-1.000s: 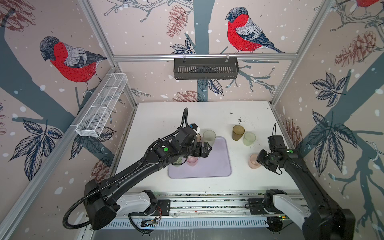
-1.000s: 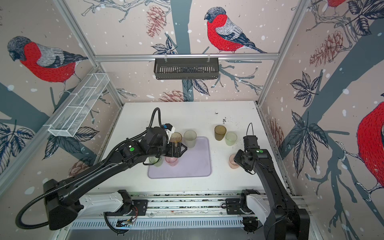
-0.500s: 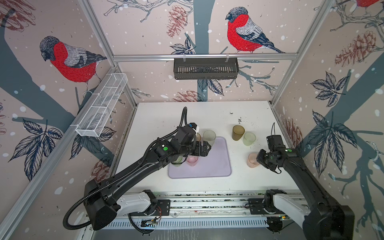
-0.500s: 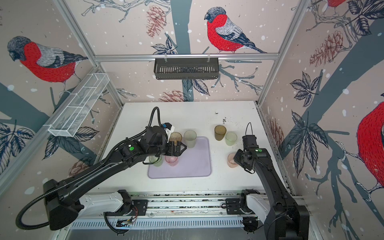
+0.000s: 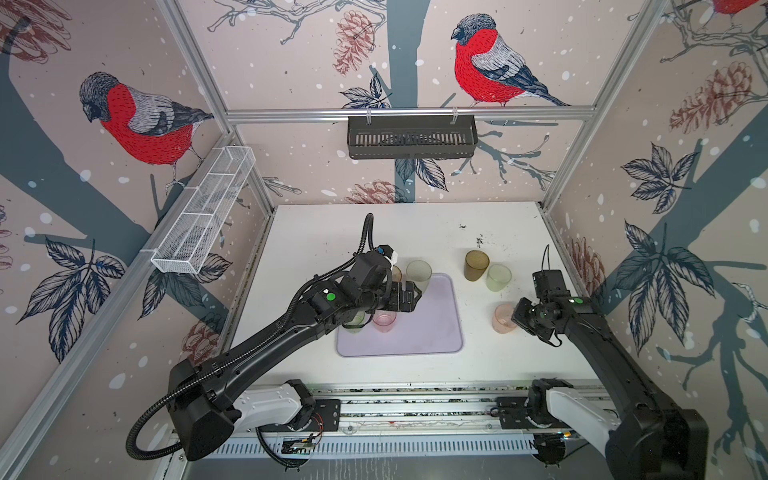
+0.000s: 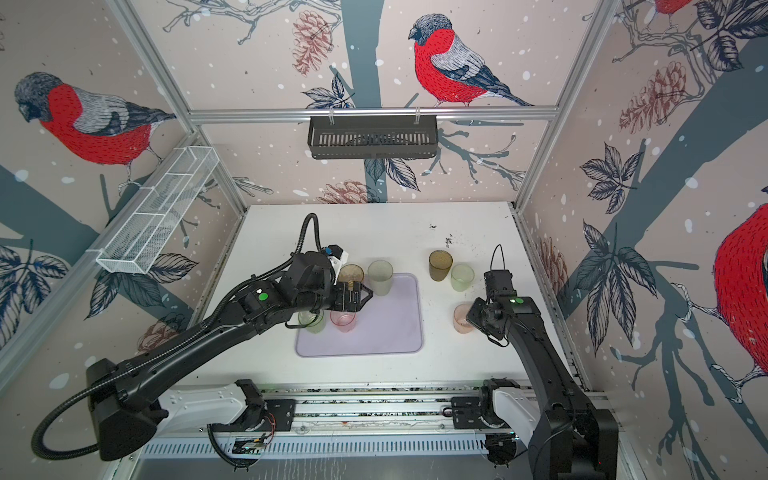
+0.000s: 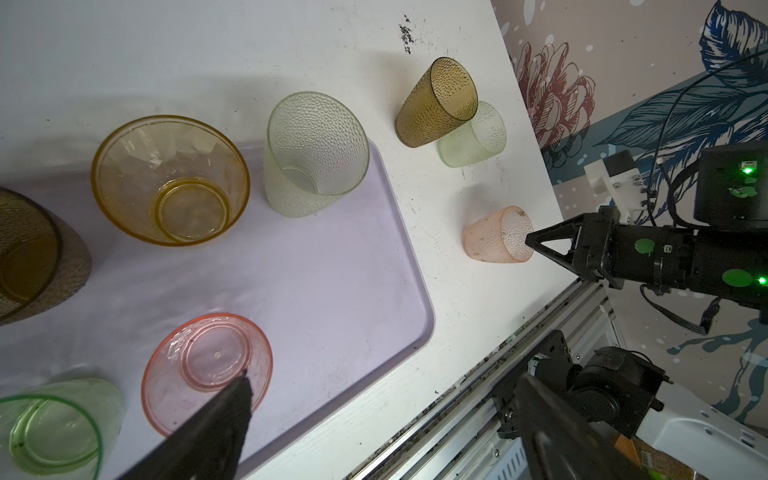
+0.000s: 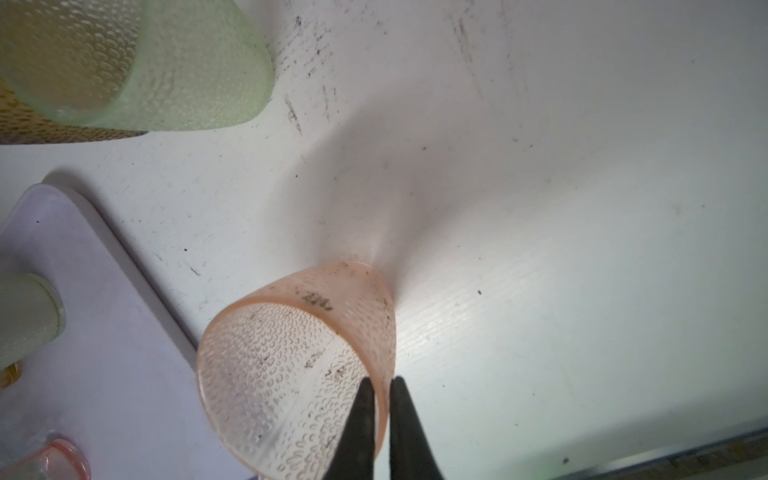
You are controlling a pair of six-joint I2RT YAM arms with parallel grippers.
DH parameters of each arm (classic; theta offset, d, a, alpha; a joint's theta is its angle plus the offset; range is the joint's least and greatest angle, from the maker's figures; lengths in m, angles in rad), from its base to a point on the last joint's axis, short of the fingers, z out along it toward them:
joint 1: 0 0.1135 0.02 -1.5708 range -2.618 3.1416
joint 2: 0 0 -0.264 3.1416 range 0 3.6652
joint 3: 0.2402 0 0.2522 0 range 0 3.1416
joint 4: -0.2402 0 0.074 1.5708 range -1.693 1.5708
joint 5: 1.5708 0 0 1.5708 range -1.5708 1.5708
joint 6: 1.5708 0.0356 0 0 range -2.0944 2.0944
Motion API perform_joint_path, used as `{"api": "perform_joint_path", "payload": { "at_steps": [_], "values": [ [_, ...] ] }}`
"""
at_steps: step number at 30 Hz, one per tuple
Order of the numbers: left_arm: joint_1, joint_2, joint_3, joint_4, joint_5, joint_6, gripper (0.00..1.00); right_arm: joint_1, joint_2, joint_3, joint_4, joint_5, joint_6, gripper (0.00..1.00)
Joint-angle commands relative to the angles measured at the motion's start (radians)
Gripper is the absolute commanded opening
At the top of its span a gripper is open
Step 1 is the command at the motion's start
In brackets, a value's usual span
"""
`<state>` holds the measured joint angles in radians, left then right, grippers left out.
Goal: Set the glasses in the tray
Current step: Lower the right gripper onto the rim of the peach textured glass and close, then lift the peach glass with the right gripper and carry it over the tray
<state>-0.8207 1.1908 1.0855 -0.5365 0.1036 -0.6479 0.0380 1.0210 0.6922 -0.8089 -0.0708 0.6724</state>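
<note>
The lilac tray [image 5: 419, 336] [image 6: 382, 332] lies at mid-table. In it stand a pale green glass [image 5: 419, 274], an amber glass [image 7: 170, 178], a pink glass [image 5: 384, 322], a green glass [image 5: 355, 325] and a brown glass [image 7: 33, 257]. My left gripper [image 5: 411, 295] [image 7: 386, 376] hovers open over the tray, nothing between its fingers. Right of the tray, on the table, stand a brown glass [image 5: 476, 266] and a pale green glass [image 5: 498, 277]. My right gripper [image 5: 517, 316] [image 8: 380, 399] is shut on the rim of a second pink glass [image 5: 503, 318] [image 8: 291, 374], one finger inside, one outside.
A black slotted basket [image 5: 411, 137] hangs on the back wall. A white mesh basket [image 5: 203, 216] hangs on the left wall. The arms' metal rail [image 5: 415, 409] runs along the table's front edge. The right wall stands close behind the right arm.
The right gripper has closed on the pink glass's rim, and the glass has shifted slightly toward the tray. The left arm has stayed in place.
</note>
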Motion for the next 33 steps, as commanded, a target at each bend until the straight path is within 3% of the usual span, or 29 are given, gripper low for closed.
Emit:
{"api": "perform_joint_path", "payload": {
  "at_steps": [1,12,19,33],
  "values": [
    [0.002,-0.007,0.003,0.021,-0.007,0.002,0.98,0.002,-0.002,0.002,0.004,0.020,-0.023,0.10],
    [0.002,-0.015,0.002,0.011,-0.018,-0.007,0.98,0.009,-0.034,0.017,-0.007,0.035,-0.030,0.01],
    [0.003,-0.024,0.000,-0.015,-0.035,-0.010,0.98,0.078,-0.053,0.088,-0.051,0.091,-0.020,0.00],
    [0.031,-0.045,0.029,-0.092,-0.058,-0.012,0.98,0.422,0.079,0.359,-0.175,0.277,0.039,0.00]
  ]
}}
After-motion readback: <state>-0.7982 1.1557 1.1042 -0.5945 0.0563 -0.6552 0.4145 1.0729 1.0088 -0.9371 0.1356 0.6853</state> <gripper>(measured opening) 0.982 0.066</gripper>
